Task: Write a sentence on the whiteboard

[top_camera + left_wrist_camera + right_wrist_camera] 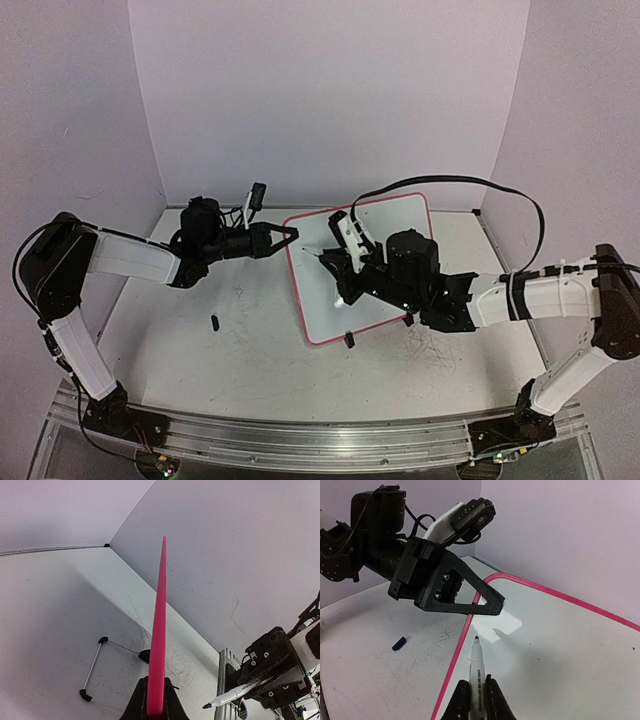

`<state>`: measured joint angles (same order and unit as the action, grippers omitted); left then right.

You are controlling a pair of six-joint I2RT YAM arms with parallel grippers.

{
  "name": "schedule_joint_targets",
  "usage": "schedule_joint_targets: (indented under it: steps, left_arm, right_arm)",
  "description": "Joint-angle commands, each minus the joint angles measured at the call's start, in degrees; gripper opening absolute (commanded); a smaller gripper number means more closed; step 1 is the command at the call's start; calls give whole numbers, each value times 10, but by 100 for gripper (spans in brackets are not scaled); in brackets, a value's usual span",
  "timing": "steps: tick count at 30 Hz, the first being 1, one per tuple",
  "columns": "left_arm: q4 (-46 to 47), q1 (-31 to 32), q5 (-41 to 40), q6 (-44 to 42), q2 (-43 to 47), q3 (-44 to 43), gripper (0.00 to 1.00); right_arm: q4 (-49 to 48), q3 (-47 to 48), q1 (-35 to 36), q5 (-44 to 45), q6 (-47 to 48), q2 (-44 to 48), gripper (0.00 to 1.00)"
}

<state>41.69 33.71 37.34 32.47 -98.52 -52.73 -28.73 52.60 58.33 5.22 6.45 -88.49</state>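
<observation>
The large scuffed white counter (250, 360) fills the lower half of the top view. A small rectangular pink-rimmed whiteboard (395, 215) is seen at the centre of that view, turned askew, with its black clip feet along the lower edge. Its face appears blank, and no sentence can be made out on it in any view.

The black left hand (285, 237) is clenched on the board's left rim near the upper corner. In the left wrist view the pink edge is seen edge-on, pinched between the fingers at the bottom centre. The right hand (476, 700) is closed around a white-barrelled marker (477, 667), held at the bottom centre of the right wrist view. The uncapped dark tip is pointed at the board's surface just inside the left rim, near the other hand. Whether the tip touches the surface cannot be told. A small dark blue pen cap (215, 322) lies apart on the counter, left of centre.

The step in hand is judged to be the start of writing, with nothing yet written. The next move calls for the tip to be set lightly on the board while the board is steadied.
</observation>
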Motion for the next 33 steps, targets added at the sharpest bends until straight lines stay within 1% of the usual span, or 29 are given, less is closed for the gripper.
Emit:
schedule_joint_targets:
  steps: [1, 21, 33]
  left_arm:
    - [-27, 10, -3, -17, 4, 8, 0]
    - [-39, 9, -1, -21, -1, 0, 0]
    - [-44, 9, -2, -23, 0, -2, 0]
  right_arm:
    - [-28, 13, 3, 12, 8, -5, 0]
    - [-41, -7, 8, 16, 13, 8, 0]
    - [-37, 0, 21, 8, 13, -5, 0]
